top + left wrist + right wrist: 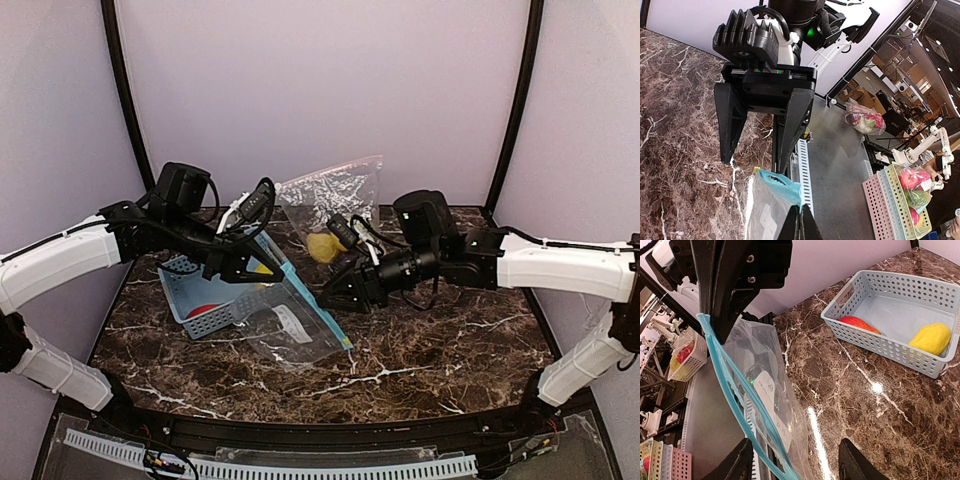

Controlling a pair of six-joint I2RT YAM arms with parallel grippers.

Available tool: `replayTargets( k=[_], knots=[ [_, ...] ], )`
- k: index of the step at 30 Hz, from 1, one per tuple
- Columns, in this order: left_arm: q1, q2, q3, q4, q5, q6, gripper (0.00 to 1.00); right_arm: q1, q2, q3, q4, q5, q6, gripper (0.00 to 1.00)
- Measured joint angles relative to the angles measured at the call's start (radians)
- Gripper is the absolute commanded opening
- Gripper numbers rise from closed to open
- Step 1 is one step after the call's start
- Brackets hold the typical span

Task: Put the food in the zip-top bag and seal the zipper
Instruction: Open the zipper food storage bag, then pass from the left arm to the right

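The basket [890,342] sits on the left of the table [430,350]. In it are a red piece [857,324] and a lemon [930,338], well apart from each other.

My left gripper [800,222] is just right of the basket. It is pinched tight on the blue zip edge [725,375] of the bag [765,370]. That corner is held up, and the rest of the bag hangs down to the table on the near side. I can see no food in the bag.

My right gripper [796,441] is wide open and holds nothing. It points left at the bag, and the zip edge runs close by it.

Far back lies a second lemon [322,247], inside a crumpled bag [335,190].
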Motion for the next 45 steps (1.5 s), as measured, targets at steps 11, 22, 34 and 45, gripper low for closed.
replayTargets(
  k=[11, 22, 34, 45],
  knots=[
    [0.000, 0.000, 0.000, 0.000, 0.002, 0.000, 0.01, 0.000, 0.002, 0.000, 0.022, 0.009, 0.000, 0.50],
    [0.000, 0.000, 0.000, 0.000, 0.006, 0.000, 0.01, -0.005, 0.002, 0.000, 0.045, 0.010, 0.008, 0.47],
    [0.000, 0.000, 0.000, 0.000, 0.007, 0.000, 0.01, -0.019, 0.002, -0.006, 0.075, 0.002, 0.020, 0.44],
    [0.000, 0.000, 0.000, 0.000, 0.007, 0.000, 0.01, -0.019, 0.002, -0.007, 0.074, -0.066, 0.011, 0.42]
  ],
)
